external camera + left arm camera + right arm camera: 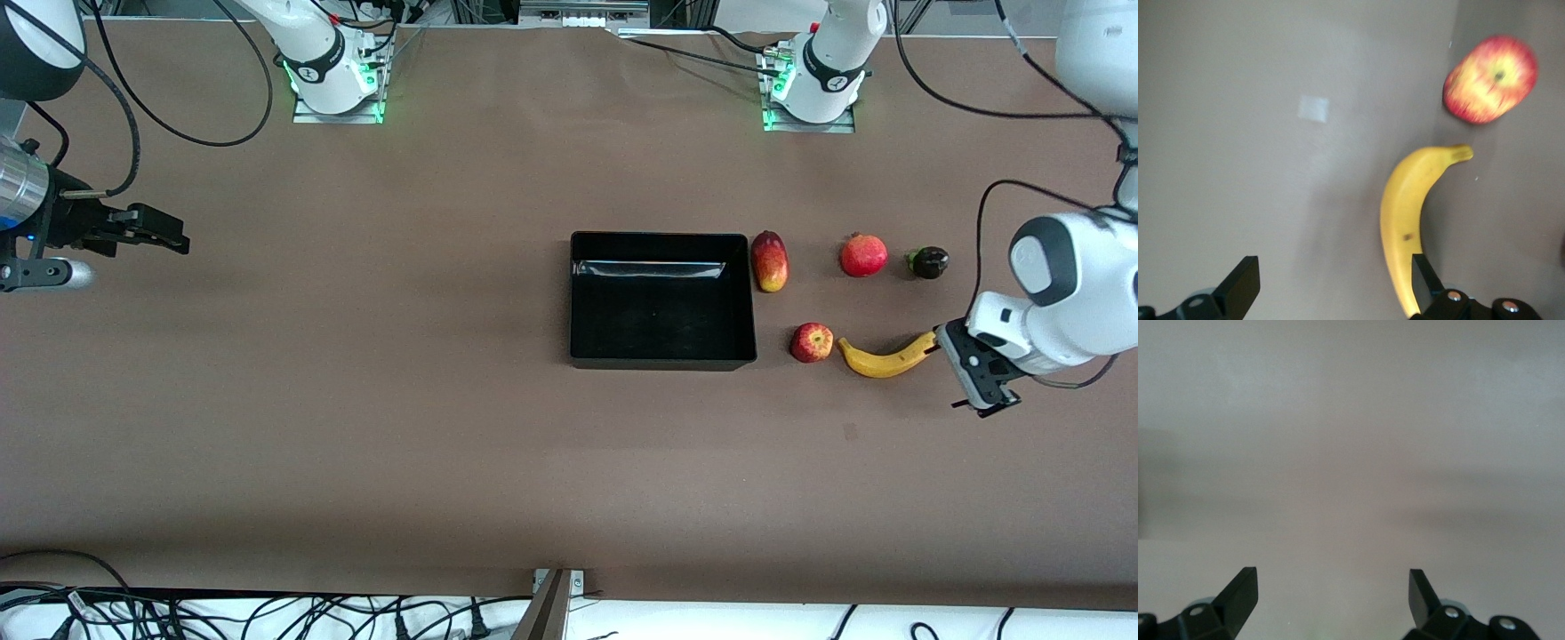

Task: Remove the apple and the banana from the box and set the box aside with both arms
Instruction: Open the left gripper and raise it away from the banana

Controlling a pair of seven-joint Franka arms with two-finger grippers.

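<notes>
- The right gripper (164, 233) hangs over bare tabletop (356, 400) at the right arm's end, well apart from everything; its fingers (1238, 590) are spread and hold nothing. This arm waits.
- The box (661, 300), a glossy black bin, sits mid-table and looks empty.
- A mango (770, 260) lies just beside the box, toward the left arm's end.
- The apple (812, 342) rests on the tabletop, nearer the front camera than the mango.
- The banana (885, 357) lies just beside the apple.
- A pomegranate (863, 255) and a small dark fruit (928, 262) lie farther from the camera.
- The left gripper (944, 348) is at the banana's end, fingers (1241, 283) spread, well above the fruit, not pinching it.
- Both fruits appear unloaded; moving the box is left, which likely calls for both grippers to reach its opposite walls.
</notes>
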